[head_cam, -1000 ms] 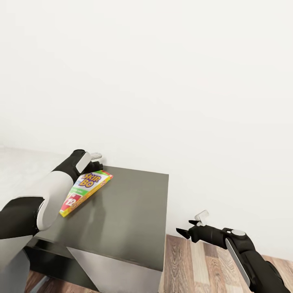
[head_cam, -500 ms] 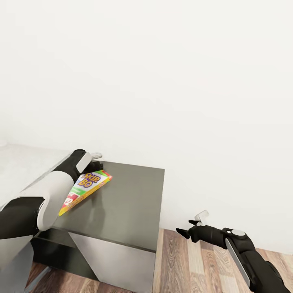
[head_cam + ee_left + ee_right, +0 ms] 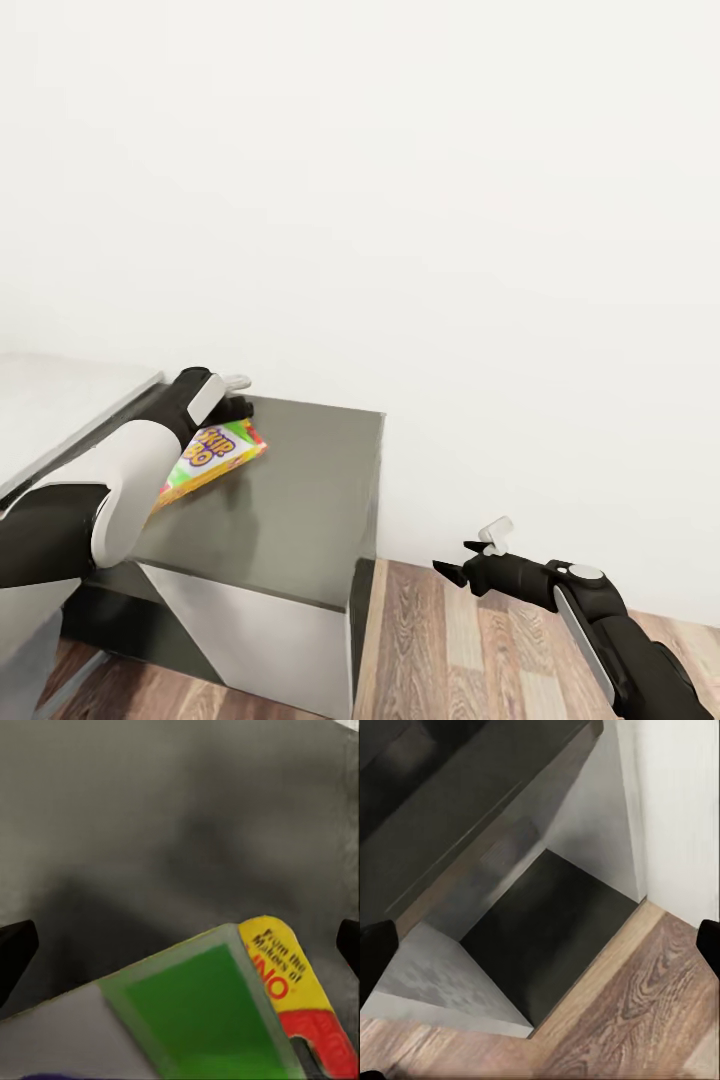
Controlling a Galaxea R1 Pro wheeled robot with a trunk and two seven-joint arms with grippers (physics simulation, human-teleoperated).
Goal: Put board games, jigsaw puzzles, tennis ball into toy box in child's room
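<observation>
Wood-plank floor [image 3: 470, 640] runs along the near edge of the head view, brown and streaky, meeting a plain white wall [image 3: 450, 200] that takes up most of the scene behind.

Nearest on the robot's right, the right claw [image 3: 452, 562] hangs low over the floor, well apart from the furniture, its dark fingers spread and gripping nothing. The right wrist view confirms the two fingertips [image 3: 375, 952] far apart at the picture's edges, with the floor, a dark lower panel and the side of the cabinet beyond them.

On the left, the white and black left arm [image 3: 110, 480] reaches forward across the dark-grey cabinet top [image 3: 290, 500], the lower part of the desk. At its end the left claw [image 3: 232, 403] is open at the board game [image 3: 205, 455], a flat yellow-green box with big purple letters and a red corner. The box rests tilted on the cabinet top, its near end pointing toward the robot. In the left wrist view the box [image 3: 217, 1020] lies beneath the open claw, green, yellow and red, over the grey surface.

Farther left, a pale grey desk top [image 3: 50, 400] joins the cabinet at the wall.
</observation>
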